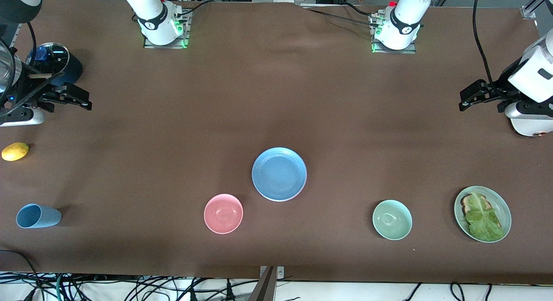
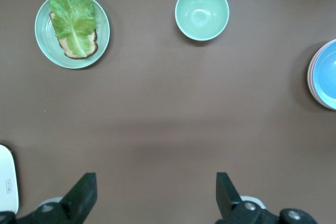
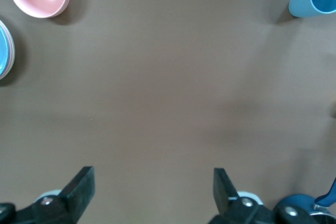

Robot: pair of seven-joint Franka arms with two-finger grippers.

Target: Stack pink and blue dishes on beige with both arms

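Stacking looks finished: blue plate (image 1: pixel 279 174) tops the pile, pink rim beneath, just beside the pink bowl (image 1: pixel 223 213). Left gripper (image 1: pixel 475 96) and right gripper (image 1: pixel 73 98), both empty and spread wide, wait well apart from that bowl.

No text, label or number is legible.

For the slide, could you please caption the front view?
Blue plate tops the stack mid-table; open left gripper and open right gripper wait over opposite table ends.
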